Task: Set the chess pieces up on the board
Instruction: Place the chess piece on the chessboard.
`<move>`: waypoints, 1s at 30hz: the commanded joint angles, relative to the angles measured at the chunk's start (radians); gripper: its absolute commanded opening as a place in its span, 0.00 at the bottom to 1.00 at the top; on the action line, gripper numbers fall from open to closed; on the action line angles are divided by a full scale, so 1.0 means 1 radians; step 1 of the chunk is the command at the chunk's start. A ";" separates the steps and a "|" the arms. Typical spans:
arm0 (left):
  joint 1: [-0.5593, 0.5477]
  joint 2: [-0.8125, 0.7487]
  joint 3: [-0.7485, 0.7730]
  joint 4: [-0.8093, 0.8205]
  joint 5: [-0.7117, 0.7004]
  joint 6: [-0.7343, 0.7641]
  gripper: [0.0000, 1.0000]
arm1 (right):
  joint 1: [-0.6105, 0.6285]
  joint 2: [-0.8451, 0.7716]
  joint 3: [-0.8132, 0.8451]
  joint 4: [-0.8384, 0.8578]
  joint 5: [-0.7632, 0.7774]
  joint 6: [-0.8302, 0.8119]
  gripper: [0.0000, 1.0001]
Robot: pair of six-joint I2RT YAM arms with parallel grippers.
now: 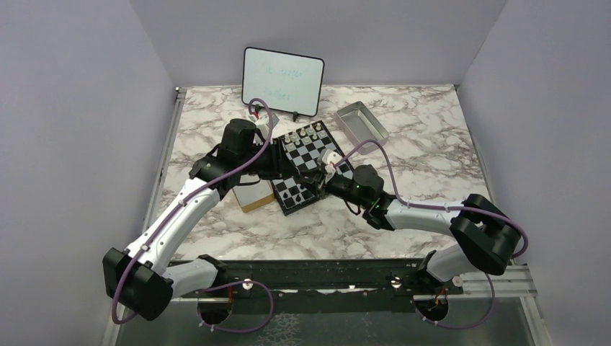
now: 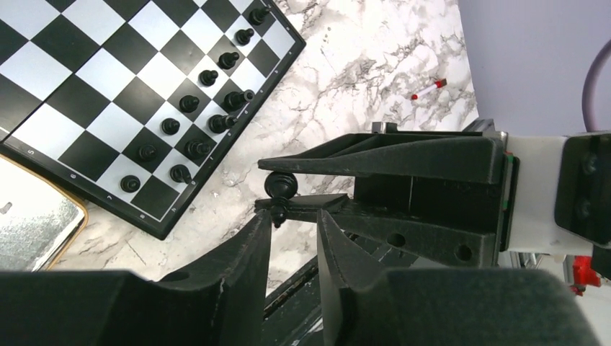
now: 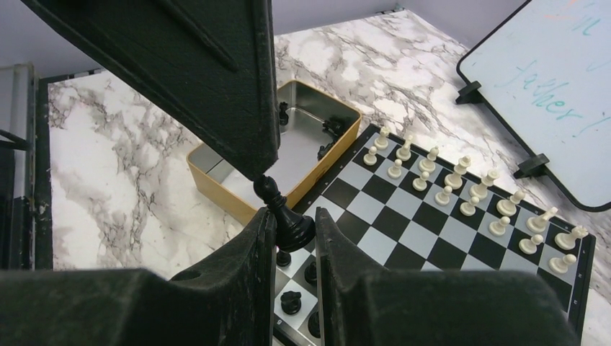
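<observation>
The black-and-white board (image 1: 311, 153) lies mid-table, with white pieces (image 3: 461, 180) along its far side and black chess pieces (image 2: 189, 103) in two rows along one edge. My right gripper (image 3: 293, 214) is shut on the base of one black chess piece (image 3: 277, 198), held in the air beside the board's corner. My left gripper (image 2: 294, 216) meets it there. Its jaws stand apart, and the piece's head (image 2: 279, 186) rests against one fingertip (image 2: 263, 227). From above, the two grippers meet over the board's near part (image 1: 315, 173).
A tan box (image 3: 216, 191) with a metal lining sits against the board and holds a few black pieces (image 3: 331, 128). A grey metal tray (image 1: 360, 122) and a small whiteboard (image 1: 282, 81) stand behind. A red-capped marker (image 2: 429, 89) lies on the marble.
</observation>
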 commanded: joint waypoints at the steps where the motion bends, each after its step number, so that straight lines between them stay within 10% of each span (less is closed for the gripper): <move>1: 0.000 0.017 -0.016 0.062 -0.049 -0.033 0.29 | 0.005 0.009 0.020 0.046 0.038 0.028 0.01; 30: 0.000 0.045 -0.082 0.137 -0.027 -0.075 0.28 | 0.006 0.038 0.028 0.074 0.123 0.097 0.01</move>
